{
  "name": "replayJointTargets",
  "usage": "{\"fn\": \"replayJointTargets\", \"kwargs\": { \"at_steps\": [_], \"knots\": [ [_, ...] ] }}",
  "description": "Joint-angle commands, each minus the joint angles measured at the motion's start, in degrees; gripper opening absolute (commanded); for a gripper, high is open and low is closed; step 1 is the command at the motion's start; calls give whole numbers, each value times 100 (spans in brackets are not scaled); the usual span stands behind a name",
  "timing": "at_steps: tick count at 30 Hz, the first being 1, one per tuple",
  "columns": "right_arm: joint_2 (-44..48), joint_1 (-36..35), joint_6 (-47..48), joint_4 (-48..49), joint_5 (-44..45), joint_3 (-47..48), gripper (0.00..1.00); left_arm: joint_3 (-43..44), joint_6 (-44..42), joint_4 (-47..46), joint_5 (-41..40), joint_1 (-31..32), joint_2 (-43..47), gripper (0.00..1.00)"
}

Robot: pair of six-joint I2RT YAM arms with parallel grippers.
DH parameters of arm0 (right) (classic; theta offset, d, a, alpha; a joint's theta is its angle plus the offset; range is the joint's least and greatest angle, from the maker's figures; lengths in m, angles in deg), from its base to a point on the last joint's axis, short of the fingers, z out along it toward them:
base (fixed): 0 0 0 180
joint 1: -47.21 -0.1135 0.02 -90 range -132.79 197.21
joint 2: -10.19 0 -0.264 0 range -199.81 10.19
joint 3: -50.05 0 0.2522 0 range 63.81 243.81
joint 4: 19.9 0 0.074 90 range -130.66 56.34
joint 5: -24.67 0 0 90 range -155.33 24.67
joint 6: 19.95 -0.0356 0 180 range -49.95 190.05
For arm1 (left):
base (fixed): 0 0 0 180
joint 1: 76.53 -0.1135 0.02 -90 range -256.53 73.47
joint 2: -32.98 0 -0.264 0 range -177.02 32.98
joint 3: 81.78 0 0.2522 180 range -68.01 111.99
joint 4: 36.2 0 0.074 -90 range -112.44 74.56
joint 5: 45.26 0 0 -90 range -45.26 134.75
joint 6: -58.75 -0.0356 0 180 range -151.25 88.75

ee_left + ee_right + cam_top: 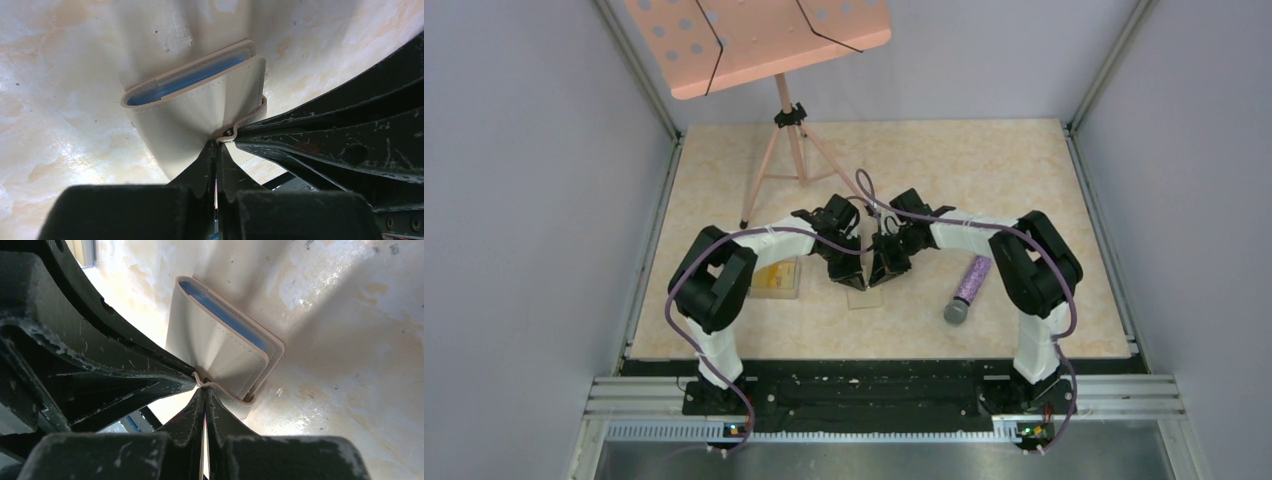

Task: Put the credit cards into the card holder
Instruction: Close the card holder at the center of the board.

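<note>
The tan card holder lies on the table with its light blue inside showing along the open edge. It also shows in the right wrist view, and in the top view most of it shows as a pale square just in front of the fingertips. My left gripper is shut on the edge of its top flap. My right gripper is shut on the same flap edge, tip to tip with the left one. In the top view both grippers meet over it. Gold-yellow credit cards lie to the left.
The cards sit in a clear plastic box beside the left arm. A purple glittery cylinder lies to the right of the grippers. A pink music stand stands at the back, its legs on the table.
</note>
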Motion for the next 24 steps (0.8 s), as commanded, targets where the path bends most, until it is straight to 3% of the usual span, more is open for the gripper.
{"fn": "replayJointTargets", "kwargs": {
  "at_steps": [1,13,24],
  "knots": [
    [-455,-186,413,-533,1173,46,0,60,-49,-105,-32,74,-237,0],
    [599,8,-149,668,145,-251,0,220,29,-316,197,75,348,0],
    [823,79,-299,1043,11,-474,0,257,124,-402,272,74,488,0]
  ]
}}
